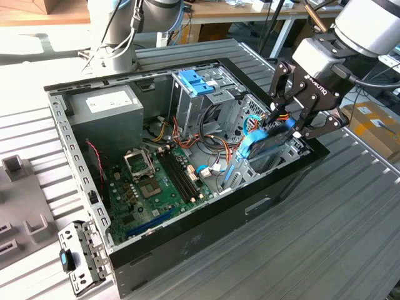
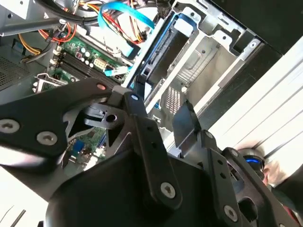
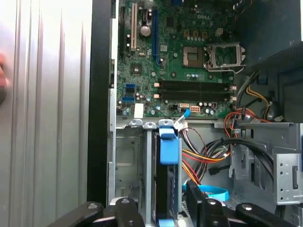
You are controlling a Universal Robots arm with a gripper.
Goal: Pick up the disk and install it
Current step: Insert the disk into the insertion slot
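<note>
While the disk [image 1: 267,142] leans tilted at the three o'clock side of the open computer case [image 1: 187,247] in the exterior view, the jaws straddle its raised end; whether they clamp it cannot be told. In the second wrist view the disk [image 2: 158,49] lies along the metal drive bay [image 2: 203,61]. In the first wrist view the disk [image 3: 169,151] shows edge-on, its blue end toward the motherboard [image 3: 189,71]
</note>
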